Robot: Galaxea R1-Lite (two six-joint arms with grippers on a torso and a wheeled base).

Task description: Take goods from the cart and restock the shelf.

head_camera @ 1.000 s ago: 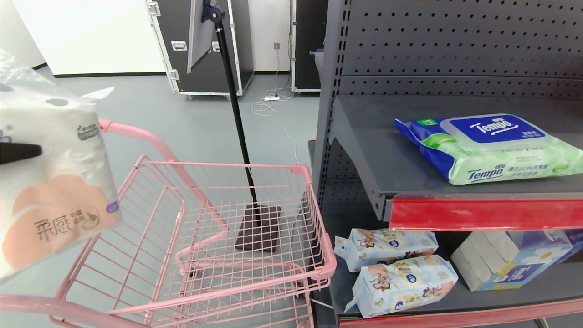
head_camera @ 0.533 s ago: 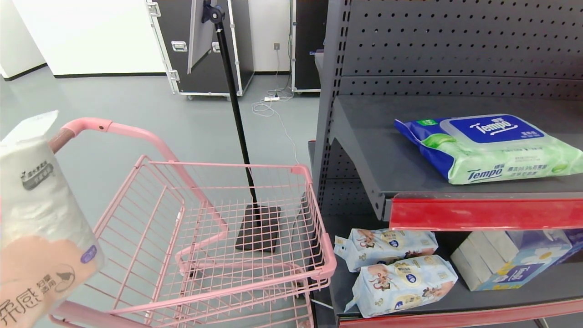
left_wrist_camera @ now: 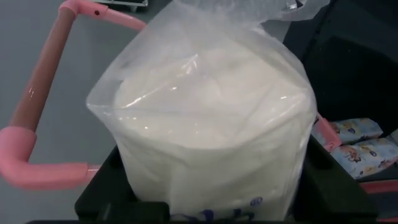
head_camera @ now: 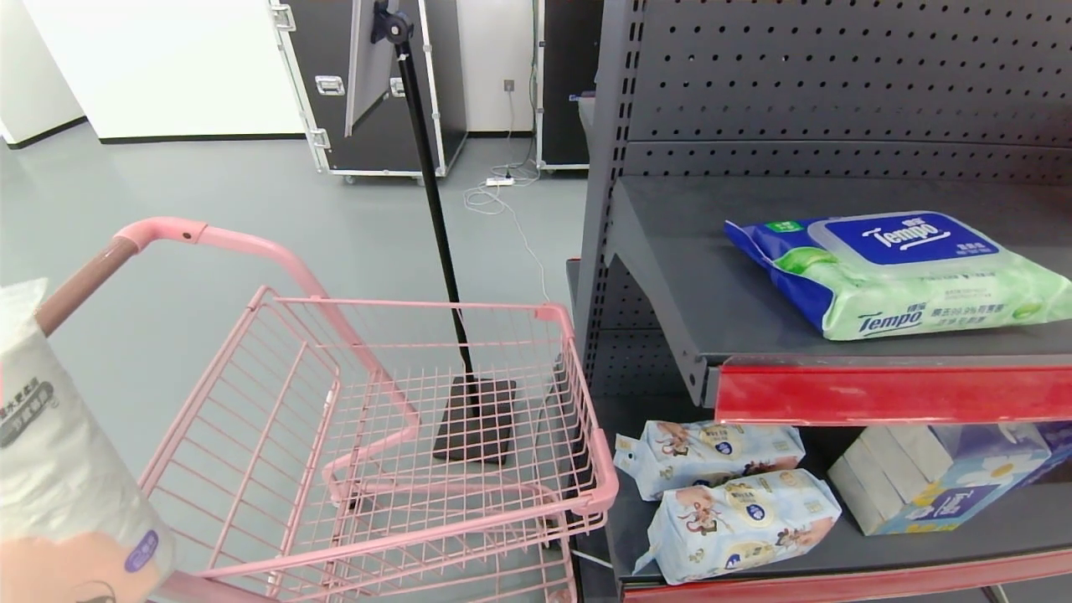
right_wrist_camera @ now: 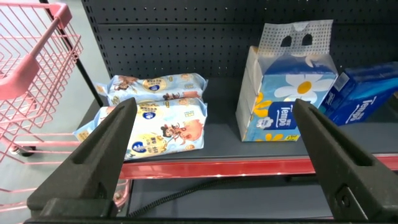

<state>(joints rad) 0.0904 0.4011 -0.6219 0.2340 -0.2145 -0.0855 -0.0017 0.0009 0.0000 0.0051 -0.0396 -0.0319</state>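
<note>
Clamping, left gripper [left_wrist_camera: 217, 208]: black fingers [left_wrist_camera: 102, 196] pressed against both sides of one tissue roll pack [left_wrist_camera: 211, 124], white paper in clear plastic wrap with a peach band at its lower end.
Orientation of pack: long axis close to upright, gathered plastic end uppermost, top leaning a little toward the robot's left.
Position of pack: held in the air at the robot's far left, just beside the near end of the cart handle [head_camera: 167, 228], outside the basket.

Right gripper [right_wrist_camera: 212, 109]: fingers spread wide, nothing between them, hanging in front of the lower board [head_camera: 1005, 523] of the shelf [head_camera: 888, 394].

Cart [head_camera: 536, 311]: one, pink wire basket, standing close against the shelf's left upright; through its mesh the grey floor and the foot of a stand [head_camera: 435, 218] can be seen.

Shelf, upper board [head_camera: 695, 276]: one wipes pack [head_camera: 904, 272], blue and green, lying flat, long axis running along the board.

Shelf, lower board:
- two soft packs, pale blue with cartoon print, lying on their sides one behind the other, rear pack [head_camera: 708, 448] and front pack [head_camera: 741, 523], touching, long axes along the board;
- one boxed tissue multipack [right_wrist_camera: 289, 93], daisy print, upright, punched carry flap on top;
- one dark blue box [right_wrist_camera: 367, 93], just beside the multipack, tilted.

Room behind: black flight cases [head_camera: 335, 84] against the wall.
</note>
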